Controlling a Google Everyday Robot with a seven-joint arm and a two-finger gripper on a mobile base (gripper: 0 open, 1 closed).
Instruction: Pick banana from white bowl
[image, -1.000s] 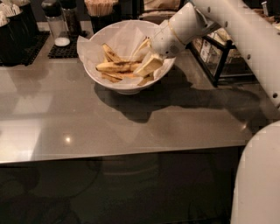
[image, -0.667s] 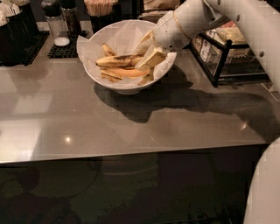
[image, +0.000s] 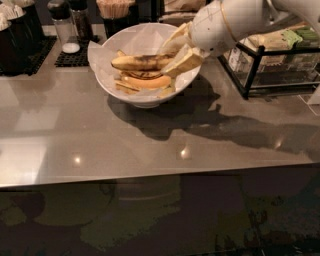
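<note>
Holds the banana (image: 137, 61) by its right end, pinched in the gripper (image: 168, 60).
Reaches in from the upper right, white arm (image: 225, 22) slanting down-left over the white bowl (image: 145, 100) rim; carries the banana roughly level just above the other bananas (image: 147, 81).

The gripper (image: 169, 60), at 3 o'clock in the bowl (image: 145, 99), grips the banana (image: 137, 62) and hides its end on that side. The arm (image: 230, 20) is cut off by the top edge, at 1 o'clock.
</note>
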